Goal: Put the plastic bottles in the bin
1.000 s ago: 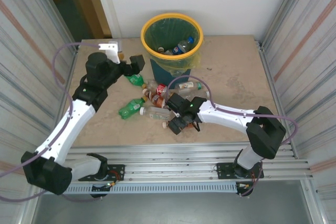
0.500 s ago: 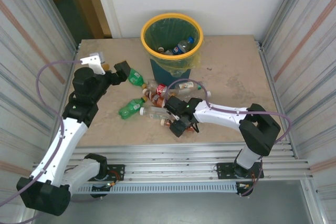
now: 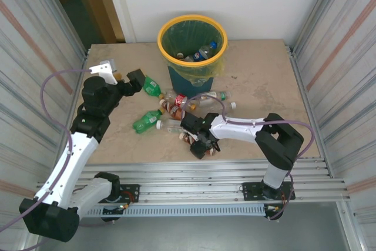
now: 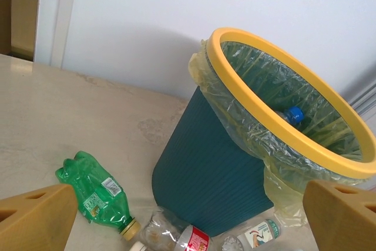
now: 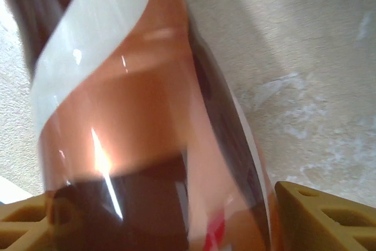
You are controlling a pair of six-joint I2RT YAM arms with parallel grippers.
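Down at the right wrist, the two tan fingers sit either side of a brown cola bottle with a white label band, and the bottle pretty much spans the gap between them. Honestly can't tell whether they're squeezing it or just bracketing it, since the view is too close and blurry. From the overhead camera the right gripper is low over the near middle of the table, at the near edge of the bottle pile, with its arm stretched leftward across the front.

The left gripper is spread wide with nothing between the jaws. It hangs above the table's left side, pointed toward the bin and apart from it. Near it on the tabletop a crushed green bottle with a pale cap lies on its side.

The rest of the pile lies loose between the two arms, in front of the bin. A red-labelled bottle and a white-capped clear bottle are near the bin's base. A second green bottle and a flat clear bottle lie nearer the front.

The bin stands upright at the far middle of the table, with a teal wall, a yellow rim and a yellow-green bag liner draped over the edge. Inside lies a blue-labelled bottle, and a blue cap shows in the left wrist view.
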